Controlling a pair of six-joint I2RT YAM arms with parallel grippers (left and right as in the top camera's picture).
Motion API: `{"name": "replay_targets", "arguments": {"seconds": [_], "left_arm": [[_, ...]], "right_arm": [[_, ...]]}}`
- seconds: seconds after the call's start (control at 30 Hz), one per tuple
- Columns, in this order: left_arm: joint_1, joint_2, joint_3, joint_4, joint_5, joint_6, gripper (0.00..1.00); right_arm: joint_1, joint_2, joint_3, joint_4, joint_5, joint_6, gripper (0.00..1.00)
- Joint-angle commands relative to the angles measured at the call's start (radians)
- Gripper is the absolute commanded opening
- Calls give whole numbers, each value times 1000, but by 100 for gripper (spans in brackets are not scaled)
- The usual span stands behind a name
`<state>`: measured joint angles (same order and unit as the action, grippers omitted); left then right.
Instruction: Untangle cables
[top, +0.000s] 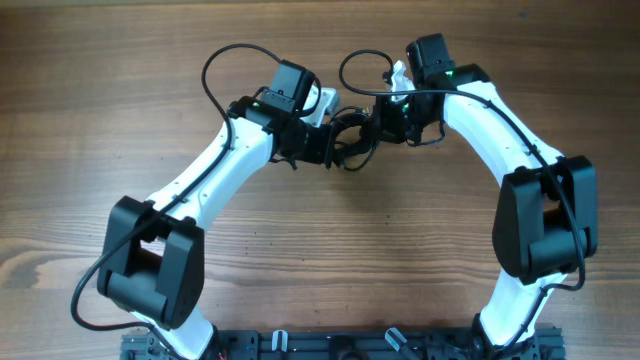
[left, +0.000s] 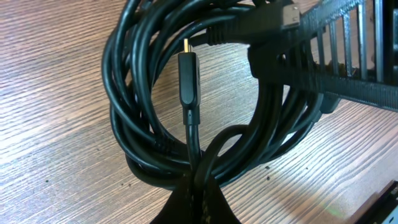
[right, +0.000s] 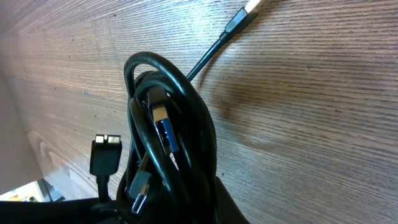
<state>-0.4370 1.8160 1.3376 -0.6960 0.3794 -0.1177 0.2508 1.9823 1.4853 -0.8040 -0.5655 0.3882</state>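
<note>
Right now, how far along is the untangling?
Done: nothing that shows; the cables are one coiled bundle. In hand: the left gripper and the right gripper are both shut on it from opposite sides. Left: separating every cord. One plug sits inside the coil, and a blue plug is buried among the loops.

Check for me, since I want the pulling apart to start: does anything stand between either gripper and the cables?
Nothing visible does. The left gripper is shut on the cables at one side of the tangle, and the right gripper is shut on them at the opposite side.
</note>
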Motion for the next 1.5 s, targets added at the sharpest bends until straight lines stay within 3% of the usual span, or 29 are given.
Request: {"name": "replay_targets", "arguments": {"seconds": [0.0,0.13,0.53,0.8,0.87,0.97,1.07,1.3,1.47], "left_arm": [[80,-36,3,-17,-113,-62,4],[151,-117,3,-52,-156,-83,4],[175,-166,3,-95,-434,-393,4],[175,-166,3,-151,-660,-396,4],[175,-166,3,-149,-595,-386,4],[174,-156,2,-98,-240,-249,5],[167,-122,2,-16,51,-169,20],[165,-34,2,82,259,-170,56],[150,34,2,172,335,-178,62]], "right_arm": [[0,-11,11,-14,67,16,10],[0,-11,11,-22,128,40,9],[0,-11,11,-81,318,119,4],[0,-9,11,-74,370,95,5],[1,-9,11,-62,308,26,6],[1,-9,11,-40,191,-58,6],[1,-9,11,-18,120,-86,6],[1,-9,11,-3,46,-100,6],[1,-9,11,11,2,-99,6]]}}
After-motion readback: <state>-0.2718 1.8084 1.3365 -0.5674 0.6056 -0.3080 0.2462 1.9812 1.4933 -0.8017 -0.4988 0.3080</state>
